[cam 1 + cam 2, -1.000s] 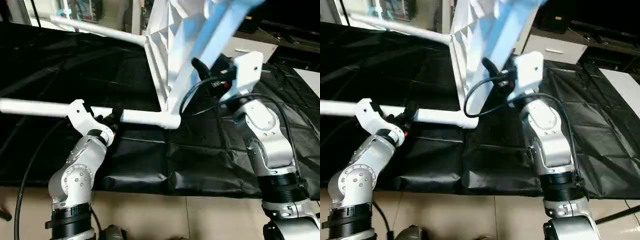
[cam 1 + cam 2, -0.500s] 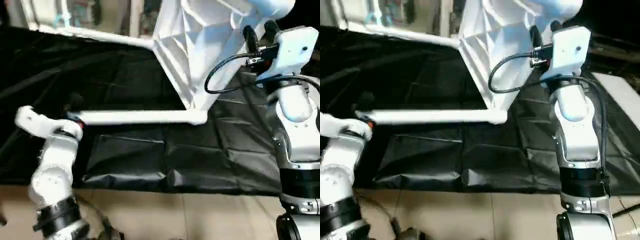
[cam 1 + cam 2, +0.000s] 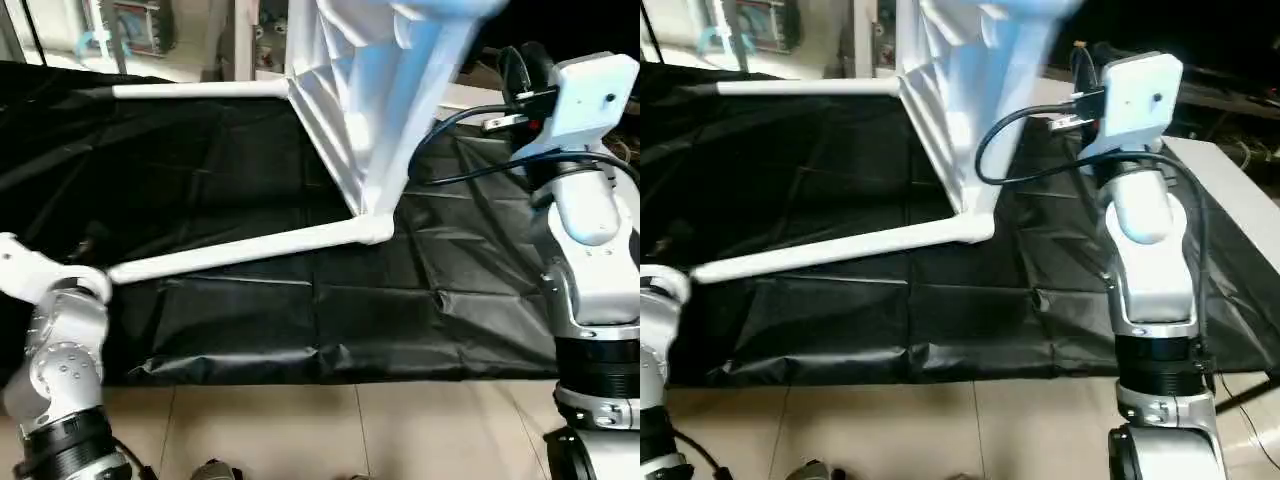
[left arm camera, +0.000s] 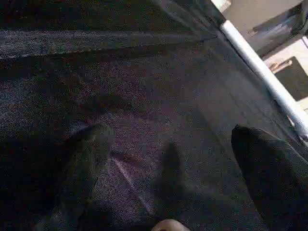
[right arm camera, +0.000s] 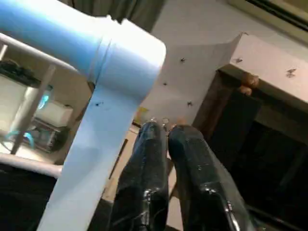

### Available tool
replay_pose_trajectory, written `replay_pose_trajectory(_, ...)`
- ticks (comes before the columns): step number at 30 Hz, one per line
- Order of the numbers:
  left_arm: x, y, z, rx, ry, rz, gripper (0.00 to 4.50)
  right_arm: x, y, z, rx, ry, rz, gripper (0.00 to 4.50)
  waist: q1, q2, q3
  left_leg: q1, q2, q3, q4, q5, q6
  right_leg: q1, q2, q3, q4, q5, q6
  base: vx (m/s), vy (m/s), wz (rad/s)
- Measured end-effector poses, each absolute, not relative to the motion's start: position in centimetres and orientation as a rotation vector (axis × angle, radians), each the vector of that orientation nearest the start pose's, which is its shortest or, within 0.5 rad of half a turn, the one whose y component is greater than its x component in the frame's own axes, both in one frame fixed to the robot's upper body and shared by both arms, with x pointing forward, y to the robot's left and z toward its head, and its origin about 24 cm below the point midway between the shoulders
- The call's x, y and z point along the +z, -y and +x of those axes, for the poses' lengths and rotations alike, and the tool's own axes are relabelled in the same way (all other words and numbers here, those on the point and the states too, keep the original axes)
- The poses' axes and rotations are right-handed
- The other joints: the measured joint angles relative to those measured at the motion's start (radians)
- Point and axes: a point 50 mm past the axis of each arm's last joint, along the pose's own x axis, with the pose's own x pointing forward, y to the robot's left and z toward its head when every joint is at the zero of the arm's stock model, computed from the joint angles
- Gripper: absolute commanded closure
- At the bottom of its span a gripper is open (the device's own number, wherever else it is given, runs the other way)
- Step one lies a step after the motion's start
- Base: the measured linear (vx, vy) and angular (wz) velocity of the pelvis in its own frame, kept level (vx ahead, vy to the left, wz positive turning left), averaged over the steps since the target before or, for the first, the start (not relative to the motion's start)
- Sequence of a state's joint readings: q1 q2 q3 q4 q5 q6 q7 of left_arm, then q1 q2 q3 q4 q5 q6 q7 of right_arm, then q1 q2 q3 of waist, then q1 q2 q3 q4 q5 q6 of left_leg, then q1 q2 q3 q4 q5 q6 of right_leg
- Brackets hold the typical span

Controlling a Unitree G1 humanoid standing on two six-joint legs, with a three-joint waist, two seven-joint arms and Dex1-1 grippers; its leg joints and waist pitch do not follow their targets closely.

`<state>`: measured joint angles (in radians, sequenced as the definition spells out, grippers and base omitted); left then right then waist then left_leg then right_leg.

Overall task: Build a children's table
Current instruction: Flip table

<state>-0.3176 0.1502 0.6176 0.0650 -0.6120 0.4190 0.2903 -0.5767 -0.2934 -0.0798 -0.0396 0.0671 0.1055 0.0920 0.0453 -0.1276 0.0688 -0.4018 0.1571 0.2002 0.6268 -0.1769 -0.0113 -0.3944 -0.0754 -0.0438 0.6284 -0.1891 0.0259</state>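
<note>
The children's table (image 3: 350, 110) stands tipped on its side on the worktop (image 3: 250, 300), its white ribbed top upright with the underside turned toward the robot's left. Two tapered white tube legs run leftward from it: the nearer leg (image 3: 240, 252) lies low across the black cloth, the farther leg (image 3: 200, 90) runs level along the back edge. Another leg (image 5: 48, 36), pale blue in the light, juts from a rounded corner lobe close before the right wrist camera.

The right gripper (image 5: 161, 130) is raised beside the top's edge, its glossy black fingers pressed together on nothing. The left gripper (image 4: 168, 144) is down at the creased black cloth with fingers spread wide; a white leg (image 4: 264, 77) crosses beyond them. Pale floor tiles (image 3: 350, 430) lie below the worktop's near edge.
</note>
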Motion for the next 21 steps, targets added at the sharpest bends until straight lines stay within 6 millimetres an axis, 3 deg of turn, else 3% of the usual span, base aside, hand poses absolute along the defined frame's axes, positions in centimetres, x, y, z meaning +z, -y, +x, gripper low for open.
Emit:
replay_pose_trajectory(7, 8.0, -30.0, 27.3, 0.644, 0.001, -0.62, 0.0, 18.6, 15.0, 31.6, 0.371, 0.39, -0.036, 4.45, -0.006, -0.001, -0.002, 0.001, 0.0, -0.001, -0.001, 0.0, 0.0, -0.002, 0.0, -0.001, 0.0, 0.002, -0.003, 0.0, 0.0, 0.0)
replay_pose_trajectory(11, 9.4, -30.5, 27.1, 0.538, 0.088, -0.386, 0.0, 15.3, 15.5, 30.8, 0.384, 0.279, 0.015, 4.45, 0.003, -0.001, -0.002, 0.0, 0.0, -0.001, -0.001, 0.0, 0.0, -0.003, 0.0, -0.001, -0.002, 0.003, -0.003, 0.0, 0.0, 0.0)
replay_pose_trajectory(15, 11.8, -29.2, 27.8, 0.393, 0.192, -0.225, 0.0, 15.1, 15.4, 30.8, 0.388, 0.264, 0.03, 4.19, 0.014, 0.0, -0.001, 0.0, 0.0, -0.001, -0.001, 0.0, 0.0, -0.004, 0.0, -0.001, -0.004, 0.003, -0.003, 0.0, 0.0, 0.0)
replay_pose_trajectory(21, 15.5, -26.0, 28.8, 0.067, 0.265, 0.322, 0.0, 14.0, 15.6, 30.5, 0.343, 0.213, 0.085, 3.58, 0.015, 0.001, -0.001, 0.001, 0.0, -0.002, -0.001, 0.0, 0.0, -0.005, 0.0, -0.001, -0.004, 0.003, -0.003, 0.0, 0.0, 0.0)
